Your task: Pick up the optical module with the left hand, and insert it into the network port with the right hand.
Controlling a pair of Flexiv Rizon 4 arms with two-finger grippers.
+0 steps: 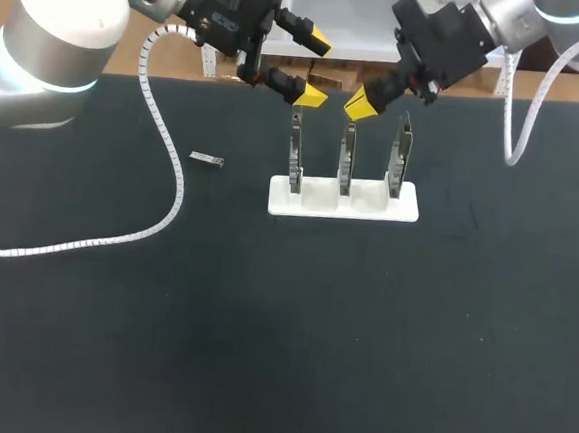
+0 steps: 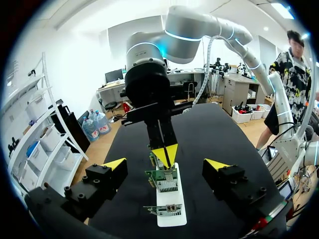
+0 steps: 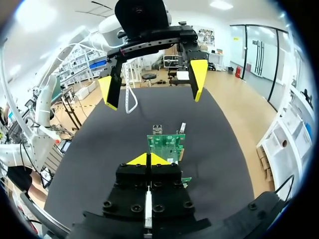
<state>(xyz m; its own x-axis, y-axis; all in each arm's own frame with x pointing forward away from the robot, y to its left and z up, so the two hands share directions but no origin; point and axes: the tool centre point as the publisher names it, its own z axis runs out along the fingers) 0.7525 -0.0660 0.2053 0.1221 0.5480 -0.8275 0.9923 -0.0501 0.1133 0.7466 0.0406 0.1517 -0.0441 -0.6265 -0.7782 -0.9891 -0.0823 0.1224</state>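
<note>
1 optical module [image 1: 206, 159], flat, long axis crosswise, lies left of the nearer, wide-open, empty left gripper [image 1: 316, 71]; right gripper [image 1: 360, 105] closed, empty.

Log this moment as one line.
left claw open, over white stand | right claw shut, by boards | optical module on table, ungrasped

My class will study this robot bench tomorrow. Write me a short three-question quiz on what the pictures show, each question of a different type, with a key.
1. True or false: the optical module lies flat on the table, apart from the white holder.
2. How many circuit boards stand upright in the white holder? A: two. B: three. C: four.
3. Fill in the gaps: the left gripper is ____, and the right gripper is ____.

Key:
1. True
2. B
3. open; shut
</note>
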